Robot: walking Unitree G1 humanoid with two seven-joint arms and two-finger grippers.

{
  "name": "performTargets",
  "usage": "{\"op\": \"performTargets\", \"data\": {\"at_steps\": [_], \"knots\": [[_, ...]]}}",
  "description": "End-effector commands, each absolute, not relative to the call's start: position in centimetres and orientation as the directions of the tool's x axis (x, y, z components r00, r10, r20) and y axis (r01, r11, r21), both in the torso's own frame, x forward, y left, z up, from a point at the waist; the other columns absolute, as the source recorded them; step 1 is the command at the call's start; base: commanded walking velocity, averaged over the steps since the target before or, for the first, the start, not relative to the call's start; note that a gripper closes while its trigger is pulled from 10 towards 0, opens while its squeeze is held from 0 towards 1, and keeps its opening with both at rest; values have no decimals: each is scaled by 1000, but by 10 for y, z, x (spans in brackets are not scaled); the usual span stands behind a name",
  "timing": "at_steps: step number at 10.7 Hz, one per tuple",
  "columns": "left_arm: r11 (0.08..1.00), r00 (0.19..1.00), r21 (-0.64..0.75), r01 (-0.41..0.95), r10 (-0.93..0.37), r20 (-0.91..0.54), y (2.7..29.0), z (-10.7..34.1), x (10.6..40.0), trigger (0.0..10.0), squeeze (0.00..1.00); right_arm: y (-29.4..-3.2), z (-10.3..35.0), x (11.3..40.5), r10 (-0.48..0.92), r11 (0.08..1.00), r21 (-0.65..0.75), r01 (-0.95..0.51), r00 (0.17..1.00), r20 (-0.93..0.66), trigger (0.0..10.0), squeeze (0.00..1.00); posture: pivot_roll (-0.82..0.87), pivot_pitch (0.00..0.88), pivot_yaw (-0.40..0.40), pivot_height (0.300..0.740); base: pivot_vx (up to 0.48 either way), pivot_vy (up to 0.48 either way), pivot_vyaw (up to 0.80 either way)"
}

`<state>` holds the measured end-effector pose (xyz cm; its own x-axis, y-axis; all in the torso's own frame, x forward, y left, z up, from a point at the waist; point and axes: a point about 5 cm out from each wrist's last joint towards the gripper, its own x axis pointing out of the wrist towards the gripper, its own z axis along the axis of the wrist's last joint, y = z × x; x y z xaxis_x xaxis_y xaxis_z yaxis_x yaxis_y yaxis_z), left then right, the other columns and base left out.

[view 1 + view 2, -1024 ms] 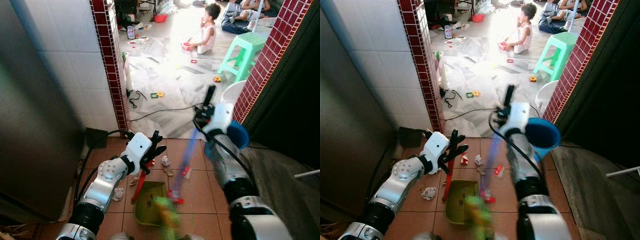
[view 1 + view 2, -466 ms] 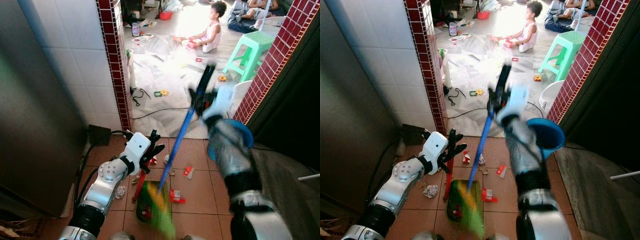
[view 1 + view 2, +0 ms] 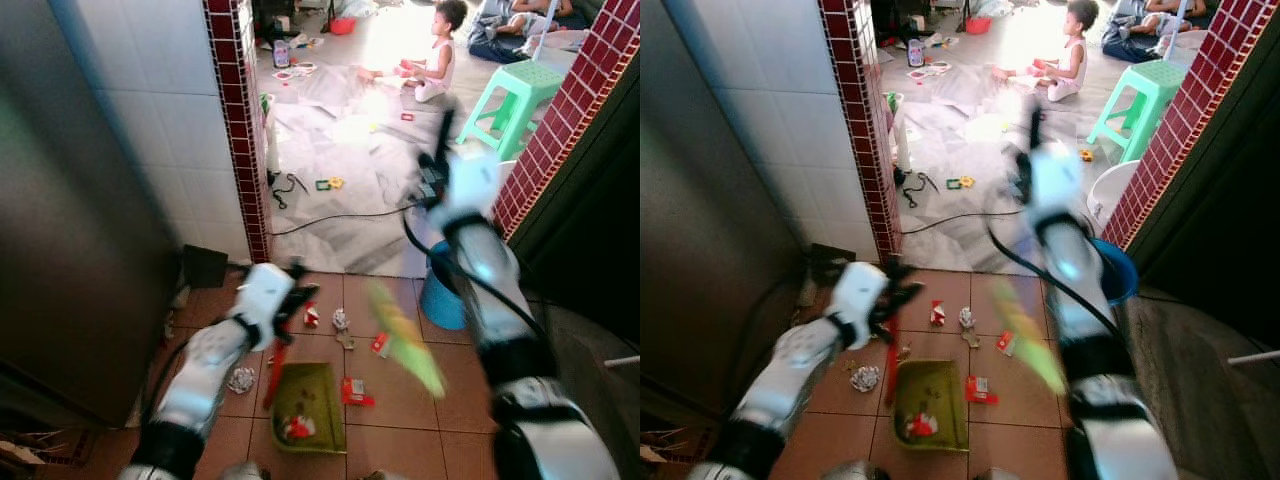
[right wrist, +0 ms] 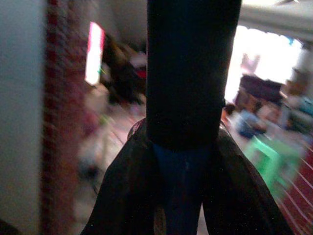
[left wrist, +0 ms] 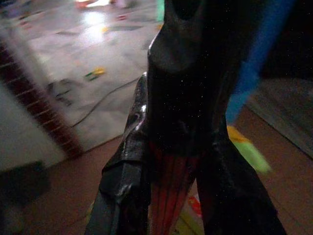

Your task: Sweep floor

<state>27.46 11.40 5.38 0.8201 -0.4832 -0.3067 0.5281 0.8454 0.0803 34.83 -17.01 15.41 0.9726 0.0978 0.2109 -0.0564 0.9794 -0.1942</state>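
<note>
My left gripper (image 3: 292, 298) is shut on the red handle (image 5: 168, 178) of a green dustpan (image 3: 308, 405), which rests on the terracotta tiles with a red scrap inside. My right gripper (image 3: 438, 168) is raised at the doorway, shut on the dark top of a blue broom handle (image 4: 188, 73). The yellow-green broom head (image 3: 405, 340) is blurred in the air to the right of the pan. Litter lies on the tiles: a red scrap (image 3: 312, 317), a paper ball (image 3: 342, 318), red-white wrappers (image 3: 353, 390) and a crumpled paper (image 3: 240, 378).
A blue bucket (image 3: 440, 298) stands by the right arm. A red brick pillar (image 3: 238, 130) and a grey cabinet (image 3: 70, 220) close the left side, a brick wall (image 3: 560, 110) the right. Beyond lie a black cable (image 3: 330, 215), toys, a green stool (image 3: 512, 95) and a seated child (image 3: 440, 45).
The broom head swung from over the dustpan up and to the right. My right arm rose. A red scrap now lies in the pan. The view shifted slightly.
</note>
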Motion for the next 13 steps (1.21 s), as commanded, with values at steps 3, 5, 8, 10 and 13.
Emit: {"op": "performTargets", "data": {"at_steps": [3,5,8,10,13], "knots": [[937,899,-7,349,-337,-280,135,59,264,10000,0,-184,121,337,-26,977,-208,50,993,114,10000,0,12,0,-8,740,0,0,0],[960,938,35,276,-262,-226,146,68,259,10000,0,-183,100,327,-82,982,-165,86,996,32,10000,0,11,0,-3,740,0,0,0],[983,979,-4,184,-183,-92,153,93,247,10000,0,-185,87,319,-93,979,-181,90,996,-7,10000,0,17,0,-13,740,0,0,0],[987,987,21,158,-158,-1,155,111,244,10000,0,-188,79,313,-116,964,-244,103,992,-39,10000,0,15,0,-17,740,0,0,0],[983,983,-3,183,-183,15,152,115,240,10000,0,-202,67,306,-219,947,-255,196,973,-67,10000,0,14,0,-4,740,0,0,0]]}}
